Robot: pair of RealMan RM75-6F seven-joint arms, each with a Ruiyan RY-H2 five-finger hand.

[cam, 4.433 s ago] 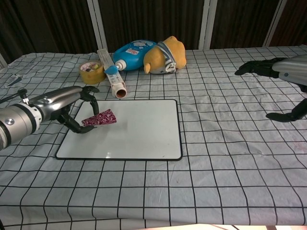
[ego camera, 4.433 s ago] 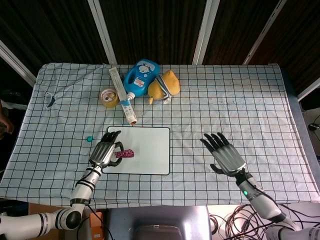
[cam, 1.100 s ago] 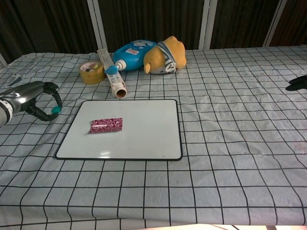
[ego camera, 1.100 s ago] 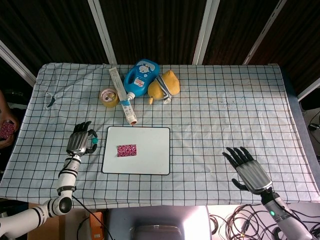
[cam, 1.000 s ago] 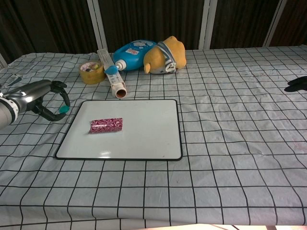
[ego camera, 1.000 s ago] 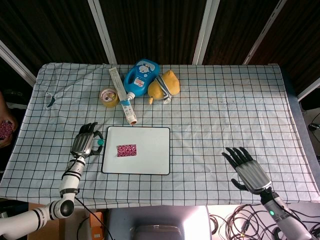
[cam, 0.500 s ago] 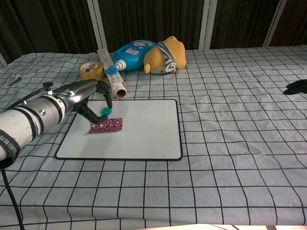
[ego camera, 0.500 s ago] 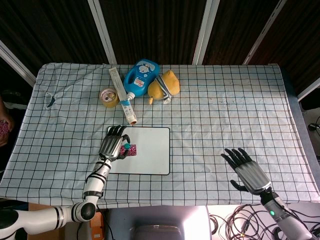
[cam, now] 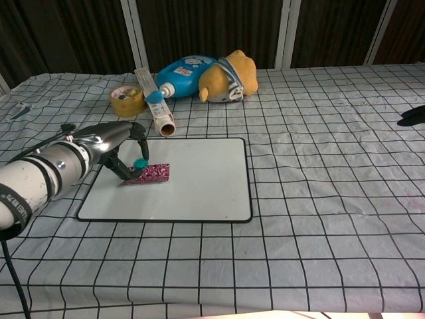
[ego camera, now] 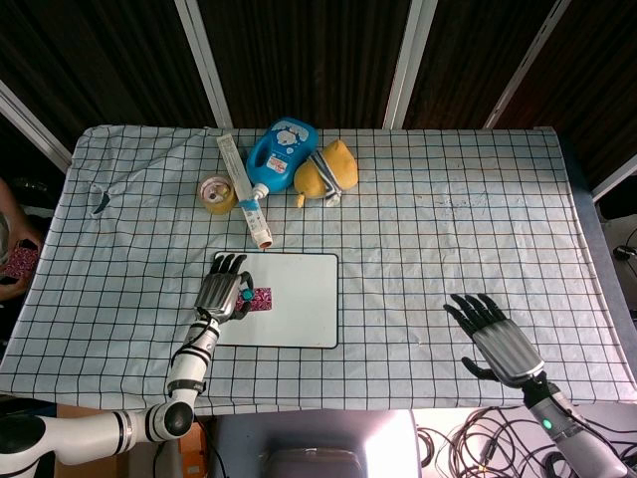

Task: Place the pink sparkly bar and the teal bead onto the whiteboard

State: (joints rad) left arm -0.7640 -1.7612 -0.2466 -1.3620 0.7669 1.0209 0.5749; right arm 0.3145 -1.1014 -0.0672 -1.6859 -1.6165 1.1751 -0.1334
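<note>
The whiteboard lies on the checked cloth left of centre. On its left part rests the pink sparkly bar. My left hand reaches over the board's left edge and pinches the teal bead between thumb and a finger. The bead hangs just above the bar's left end. My right hand hovers far to the right with fingers spread, holding nothing.
Behind the board lie a long tube, a roll of tape, a blue bottle and a yellow plush toy. The tube's open end is close to the board's far edge.
My left hand carried the teal bead from the cloth left of the board over the board, then sank a little toward the pink bar. The right hand moved farther right.
</note>
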